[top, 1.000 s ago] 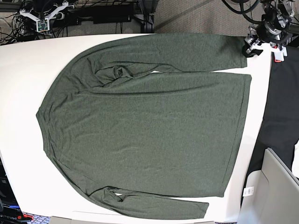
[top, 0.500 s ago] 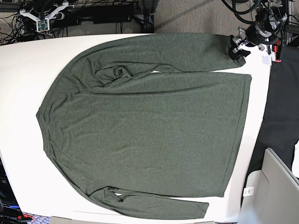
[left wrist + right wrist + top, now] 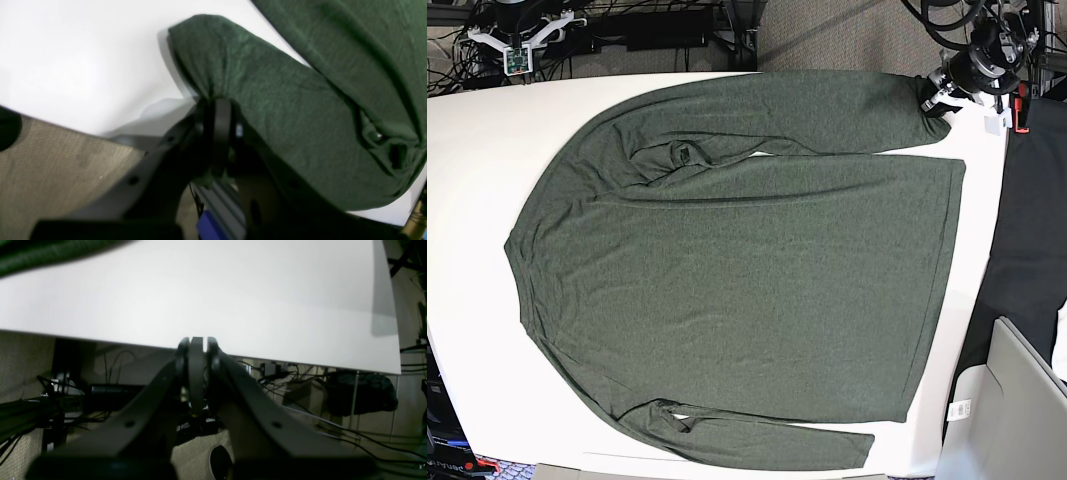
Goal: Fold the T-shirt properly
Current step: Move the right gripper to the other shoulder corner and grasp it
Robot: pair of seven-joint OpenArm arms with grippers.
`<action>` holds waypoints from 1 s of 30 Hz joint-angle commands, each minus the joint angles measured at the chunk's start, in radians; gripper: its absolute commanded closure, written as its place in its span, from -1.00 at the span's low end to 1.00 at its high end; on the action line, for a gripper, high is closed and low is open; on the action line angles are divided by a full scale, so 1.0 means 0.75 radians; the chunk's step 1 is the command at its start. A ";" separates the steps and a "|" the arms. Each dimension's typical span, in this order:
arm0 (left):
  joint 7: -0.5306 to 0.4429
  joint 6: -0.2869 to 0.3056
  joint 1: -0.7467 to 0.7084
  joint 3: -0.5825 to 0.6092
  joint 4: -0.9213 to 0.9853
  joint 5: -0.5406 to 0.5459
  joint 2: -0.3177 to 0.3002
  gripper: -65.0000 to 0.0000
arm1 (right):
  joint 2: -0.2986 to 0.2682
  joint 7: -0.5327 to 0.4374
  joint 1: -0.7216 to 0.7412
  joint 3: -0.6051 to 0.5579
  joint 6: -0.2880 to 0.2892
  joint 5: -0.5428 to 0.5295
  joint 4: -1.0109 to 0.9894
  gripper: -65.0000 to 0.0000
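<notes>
The dark olive-green T-shirt [image 3: 747, 270] lies spread flat on the white table [image 3: 472, 200], with both long sleeves folded along its sides. My left gripper [image 3: 933, 100] is at the cuff of the far sleeve at the top right. In the left wrist view, the left gripper [image 3: 217, 110] is shut on that cuff [image 3: 240, 73], and the fabric bulges up over the fingers. My right gripper [image 3: 519, 45] hangs beyond the table's far left edge. In the right wrist view, the right gripper [image 3: 196, 346] is shut and empty.
A black cloth [image 3: 1032, 230] hangs over the table's right end. A grey box [image 3: 1012, 420] stands at the lower right, with a white tag [image 3: 960, 408] beside it. Cables [image 3: 657, 30] lie on the floor beyond the far edge.
My left gripper has moved left from the table's far right corner onto the far sleeve's cuff and closed on it. The right gripper has shifted slightly.
</notes>
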State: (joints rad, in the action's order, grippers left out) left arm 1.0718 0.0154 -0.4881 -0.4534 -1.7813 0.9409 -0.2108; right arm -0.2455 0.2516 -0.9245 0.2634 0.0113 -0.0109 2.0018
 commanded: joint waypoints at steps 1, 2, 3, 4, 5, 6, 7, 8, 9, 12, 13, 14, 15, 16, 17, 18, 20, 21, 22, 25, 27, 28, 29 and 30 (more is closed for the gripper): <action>0.037 -0.013 -0.019 0.000 -0.034 -0.020 -0.006 1.00 | -0.007 -0.028 0.006 0.008 -0.010 -0.001 0.024 0.99; 0.037 -0.013 -0.019 0.000 -0.058 -0.020 -0.006 1.00 | -0.007 -0.023 0.018 0.008 -0.010 -0.011 0.024 0.98; 0.037 -0.013 -0.021 0.000 -0.079 -0.020 -0.006 1.00 | -0.007 -0.023 0.025 0.008 -0.010 -0.034 0.024 0.98; 0.037 -0.013 -0.023 0.000 -0.103 -0.020 -0.006 1.00 | -0.007 -0.023 0.031 0.008 -0.010 -0.058 0.024 0.98; 0.037 -0.013 -0.023 0.000 -0.124 -0.020 -0.006 1.00 | -0.011 -0.023 0.035 0.008 -0.010 -0.099 0.030 0.98; 0.039 -0.013 -0.025 0.000 -0.146 -0.020 -0.006 1.00 | -0.015 -0.021 0.047 0.008 -0.008 -0.146 0.032 0.98; 0.039 -0.013 -0.027 0.000 -0.163 -0.020 -0.006 1.00 | -0.017 -0.021 0.055 0.006 -0.008 -0.191 0.032 0.98; 0.039 -0.013 -0.040 -0.002 -0.179 -0.020 -0.008 1.00 | -0.019 -0.021 0.059 0.006 -0.008 -0.236 0.032 0.98; 0.039 -0.013 -0.046 -0.002 -0.195 -0.020 -0.008 1.00 | -0.022 -0.021 0.072 0.004 -0.002 -0.277 0.032 0.95; 0.039 -0.013 -0.046 -0.002 -0.220 -0.020 -0.008 1.00 | -0.022 -0.021 0.088 0.004 0.074 -0.371 0.032 0.76; 0.039 -0.013 -0.046 -0.002 -0.226 -0.020 -0.008 1.00 | -0.022 -0.021 0.096 0.004 0.105 -0.402 0.032 0.68; 0.039 -0.013 -0.046 -0.002 -0.226 -0.020 -0.008 1.00 | -0.022 -0.021 0.100 0.004 0.129 -0.426 0.032 0.60; 0.039 -0.013 -0.046 -0.002 -0.234 -0.020 -0.008 1.00 | -0.022 -0.021 0.102 0.002 0.154 -0.439 0.032 0.53; 0.039 -0.013 -0.046 -0.002 -0.240 -0.020 -0.008 1.00 | -0.022 -0.021 0.109 0.000 0.184 -0.449 0.032 0.46; 0.039 -0.013 -0.046 -0.002 -0.247 -0.020 -0.008 1.00 | -0.022 -0.021 0.121 0.000 0.211 -0.451 0.032 0.43; 0.039 -0.013 -0.046 -0.002 -0.257 -0.020 -0.008 1.00 | -0.015 -0.015 0.133 0.000 0.240 -0.451 0.028 0.41; 0.039 -0.013 -0.046 -0.002 -0.265 -0.020 -0.008 1.00 | -0.011 0.048 0.170 0.000 0.277 -0.451 0.028 0.43; 0.039 -0.013 -0.046 -0.002 -0.265 -0.020 -0.011 1.00 | -0.009 0.095 0.194 0.000 0.285 -0.451 0.028 0.44; 0.039 -0.013 -0.044 -0.002 -0.265 -0.020 -0.013 1.00 | -0.007 0.152 0.229 0.000 0.289 -0.453 0.028 0.44; 0.039 -0.013 -0.044 -0.002 -0.265 -0.020 -0.013 1.00 | 0.021 0.283 0.311 0.006 0.291 -0.508 0.024 0.44; 0.039 -0.013 -0.044 -0.002 -0.265 -0.020 -0.013 1.00 | 0.032 0.373 0.356 0.010 0.291 -0.586 0.022 0.44; 0.039 -0.013 -0.044 -0.002 -0.265 -0.020 -0.013 1.00 | 0.032 0.412 0.372 0.020 0.291 -0.627 0.022 0.44; 0.039 -0.013 -0.044 -0.002 -0.265 -0.020 -0.013 1.00 | 0.036 0.441 0.389 0.028 0.291 -0.664 0.020 0.43; 0.039 -0.013 -0.044 -0.002 -0.265 -0.020 -0.013 1.00 | 0.038 0.463 0.405 0.043 0.291 -0.709 0.016 0.43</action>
State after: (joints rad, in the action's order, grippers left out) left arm 1.1030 0.0010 -0.5205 -0.4507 -1.9636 0.9119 -0.2108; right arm -0.2100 0.6220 -0.6189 0.2844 0.2321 -0.5346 2.0022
